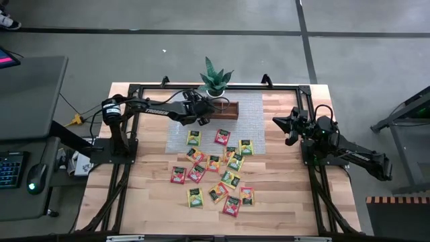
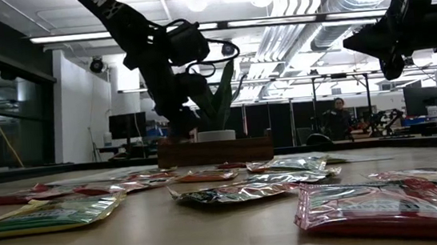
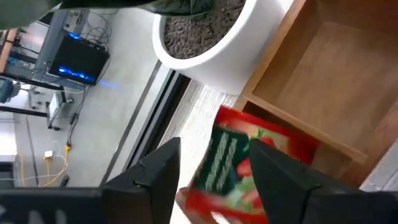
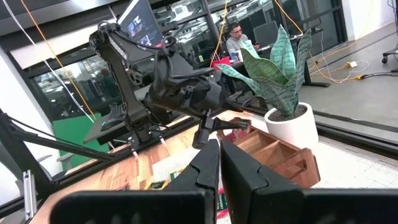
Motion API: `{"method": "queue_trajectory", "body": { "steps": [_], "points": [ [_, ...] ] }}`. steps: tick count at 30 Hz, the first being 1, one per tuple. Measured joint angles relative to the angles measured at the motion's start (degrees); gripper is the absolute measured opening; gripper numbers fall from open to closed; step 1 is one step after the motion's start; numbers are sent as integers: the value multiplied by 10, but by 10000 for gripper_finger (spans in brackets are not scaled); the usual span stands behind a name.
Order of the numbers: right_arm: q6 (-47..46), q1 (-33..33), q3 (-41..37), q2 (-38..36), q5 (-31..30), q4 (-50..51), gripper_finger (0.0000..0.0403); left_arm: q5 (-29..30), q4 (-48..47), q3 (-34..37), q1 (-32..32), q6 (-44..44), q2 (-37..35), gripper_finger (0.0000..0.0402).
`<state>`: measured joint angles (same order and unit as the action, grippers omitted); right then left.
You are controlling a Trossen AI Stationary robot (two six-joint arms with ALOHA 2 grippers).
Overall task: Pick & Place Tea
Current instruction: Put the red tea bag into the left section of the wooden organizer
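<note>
I've got the left gripper (image 3: 208, 180) hanging over the near end of the long brown wooden three-part tray (image 1: 225, 109), right beside the small spiky green plant in its white pot (image 1: 216, 79) at the far edge of the table. Through the left wrist camera its two dark fingers (image 3: 158, 171) stand spread, and a red square tea packet with a green label (image 3: 239, 162) sits tilted between them above an end compartment of the tray; I cannot tell whether either finger touches it. The rest of the tea, small flat square packets in red, orange, yellow and green (image 1: 215, 176), lies scattered across the middle of the light wooden table (image 1: 289, 202), some overlapping, well apart from the tray. My right gripper (image 4: 219, 168) waits above the table's right side, away from the packets, its fingers pressed together with nothing in them. A person (image 4: 236, 37) sits at a desk in the room beyond.
</note>
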<state>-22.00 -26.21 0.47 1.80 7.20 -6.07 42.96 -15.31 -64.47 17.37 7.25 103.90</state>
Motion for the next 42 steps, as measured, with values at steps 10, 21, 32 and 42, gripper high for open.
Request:
{"method": "queue_trajectory", "body": {
  "steps": [10, 21, 32, 42],
  "points": [
    [0, 0, 0, 0, 0, 0, 12, 17, -15, -1, 0, 0, -29, 203],
    [0, 0, 0, 0, 0, 0, 12, -38, -169, 0, -1, -52, -120, 203],
    [0, 0, 0, 0, 0, 3, 12, -442, -431, 1, -2, -137, -259, 202],
    [0, 0, 0, 0, 0, 3, 12, -485, -422, 102, -81, -293, -267, 202]
  ]
}}
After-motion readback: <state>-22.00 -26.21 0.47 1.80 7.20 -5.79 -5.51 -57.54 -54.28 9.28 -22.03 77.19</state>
